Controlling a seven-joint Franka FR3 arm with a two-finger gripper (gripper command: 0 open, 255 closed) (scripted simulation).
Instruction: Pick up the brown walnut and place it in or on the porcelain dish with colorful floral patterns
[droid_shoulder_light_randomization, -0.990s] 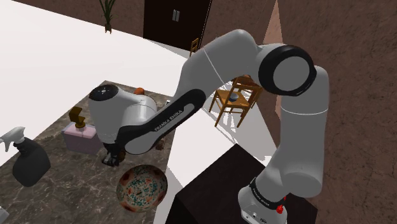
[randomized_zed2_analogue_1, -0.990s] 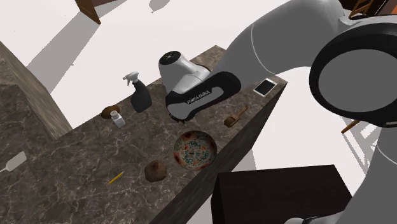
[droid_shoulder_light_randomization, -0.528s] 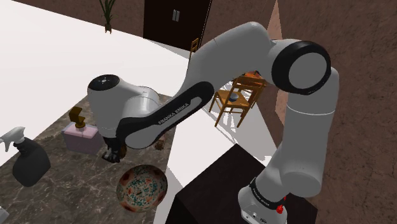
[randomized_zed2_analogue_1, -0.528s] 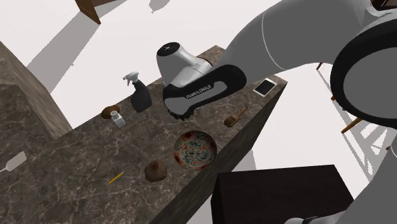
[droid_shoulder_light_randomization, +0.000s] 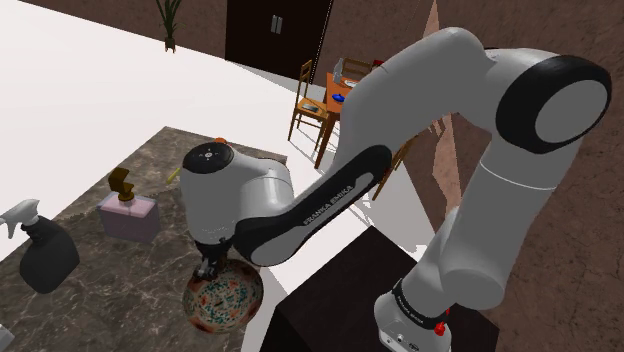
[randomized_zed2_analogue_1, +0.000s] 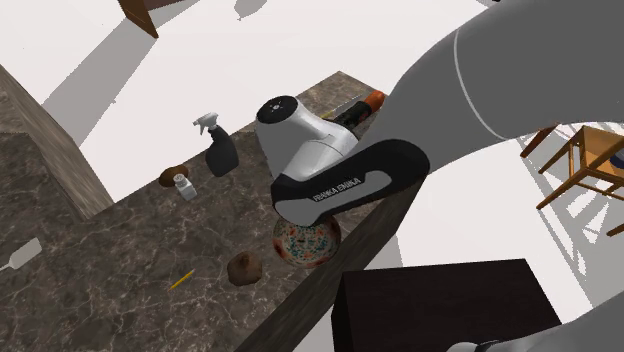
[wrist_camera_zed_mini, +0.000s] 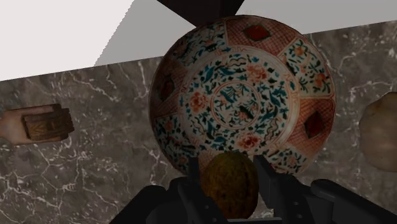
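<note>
One dark marbled tabletop (droid_shoulder_light_randomization: 100, 290) carries a black spray bottle (randomized_zed2_analogue_1: 221, 152), well apart from a floral porcelain dish (wrist_camera_zed_mini: 245, 95) that lies at the tabletop's edge. The shoulder view has the arm's white wrist covering part of the dish. The wrist view shows the end effector (wrist_camera_zed_mini: 229, 167) over the dish's rim, fingers clasped on a brown walnut (wrist_camera_zed_mini: 229, 184).

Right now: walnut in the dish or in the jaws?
In the jaws. Wrist view shows the walnut clasped between them, with the floral dish beyond holding nothing.
</note>
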